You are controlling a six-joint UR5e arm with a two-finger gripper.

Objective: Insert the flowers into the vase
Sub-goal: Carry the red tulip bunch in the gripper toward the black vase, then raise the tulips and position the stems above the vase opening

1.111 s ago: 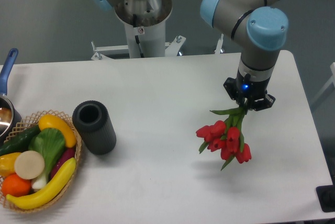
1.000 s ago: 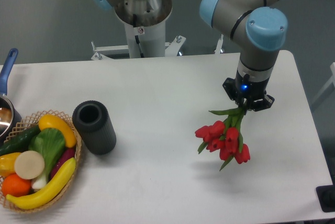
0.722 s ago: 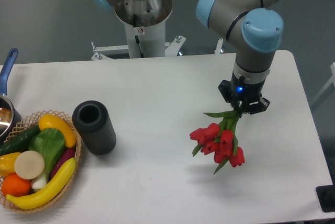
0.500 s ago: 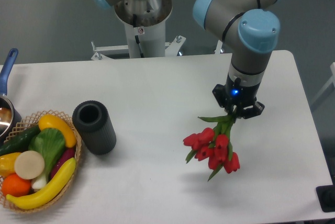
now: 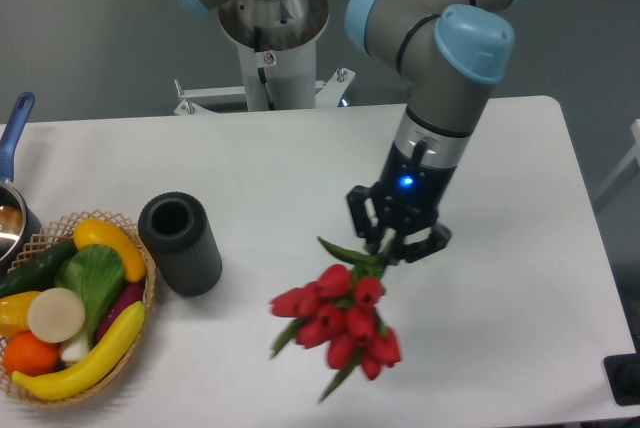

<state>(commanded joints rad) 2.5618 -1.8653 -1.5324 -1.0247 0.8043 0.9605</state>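
My gripper is shut on the green stems of the flowers, a bunch of red tulip heads that hangs below it, tilted down to the lower left, above the table's middle. The vase, a dark grey ribbed cylinder with an open round mouth, stands upright at the left of the table. The flowers hang well to the right of the vase and apart from it.
A wicker basket of toy fruit and vegetables sits at the lower left, close beside the vase. A pot with a blue handle pokes in at the left edge. The arm's base stands behind the table.
The arm has carried the flowers leftward and toward the front of the table, closer to the vase. The bunch now hangs lower in the picture. The vase and basket have not moved.
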